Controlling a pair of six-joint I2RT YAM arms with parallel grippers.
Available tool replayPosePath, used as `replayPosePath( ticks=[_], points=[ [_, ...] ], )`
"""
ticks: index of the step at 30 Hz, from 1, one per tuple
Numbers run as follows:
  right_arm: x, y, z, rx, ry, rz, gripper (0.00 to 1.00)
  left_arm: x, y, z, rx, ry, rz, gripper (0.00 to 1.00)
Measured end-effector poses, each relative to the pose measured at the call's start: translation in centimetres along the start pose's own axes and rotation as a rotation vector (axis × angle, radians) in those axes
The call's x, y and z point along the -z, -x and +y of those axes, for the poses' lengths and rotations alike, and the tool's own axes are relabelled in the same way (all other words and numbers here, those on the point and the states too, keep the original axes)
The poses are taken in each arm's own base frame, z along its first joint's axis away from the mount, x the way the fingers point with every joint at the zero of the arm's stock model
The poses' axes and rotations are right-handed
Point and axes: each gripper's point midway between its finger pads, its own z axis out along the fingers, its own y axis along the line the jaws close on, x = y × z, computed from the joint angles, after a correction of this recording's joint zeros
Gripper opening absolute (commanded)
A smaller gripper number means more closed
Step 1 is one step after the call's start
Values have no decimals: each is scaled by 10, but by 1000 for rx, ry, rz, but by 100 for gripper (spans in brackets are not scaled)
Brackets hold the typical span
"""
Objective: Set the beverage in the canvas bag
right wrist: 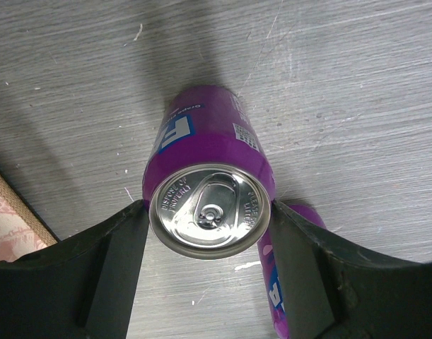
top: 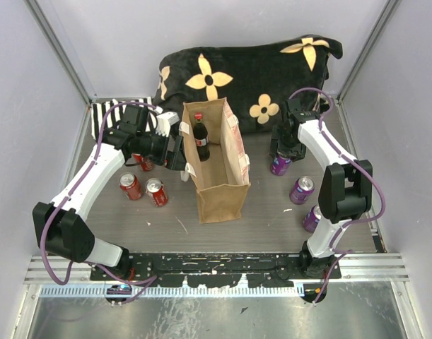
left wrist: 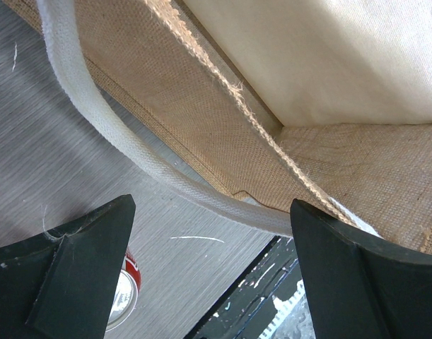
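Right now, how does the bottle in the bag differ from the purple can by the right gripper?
The bottle is dark with a red cap and narrow neck; the purple can is squat with a silver top. The bottle stands inside the canvas bag; the can stands on the table, between the fingers of the right gripper. Both are upright drinks.

Purple can (right wrist: pixel 208 152) shows a white "F" on a blue patch, its lid (right wrist: pixel 210 210) has stamped words, one looks like "PROPERLY", second purple can (right wrist: pixel 276 282) shows a white "A", bottle (top: pixel 201 138) label and bag (top: pixel 233 145) red print unreadable.
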Motion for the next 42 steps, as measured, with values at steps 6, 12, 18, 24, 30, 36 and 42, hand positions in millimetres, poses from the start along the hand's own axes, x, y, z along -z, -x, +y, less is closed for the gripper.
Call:
replayPosePath(
  ticks=[6,12,18,24,30,36,42],
  points=[
    [-3,6,2,-3,4,-20,75,0,0,0,-1,0,0,98],
    [-19,0,3,-1,1,3,79,0,0,0,-5,-1,0,98],
    [-27,-3,4,-3,-1,16,78,0,0,-1,-7,-5,0,98],
    [-27,1,4,-12,-3,2,78,0,0,-1,-12,-10,0,98],
    [-27,1,4,-18,-6,0,23,0,0,-2,-18,-15,0,98],
    [-23,2,3,-21,-14,4,1,0,0,-2,-23,-17,0,98],
    [21,39,15,-9,-1,-79,1,0,0,-2,-26,-17,0,98]
  ],
)
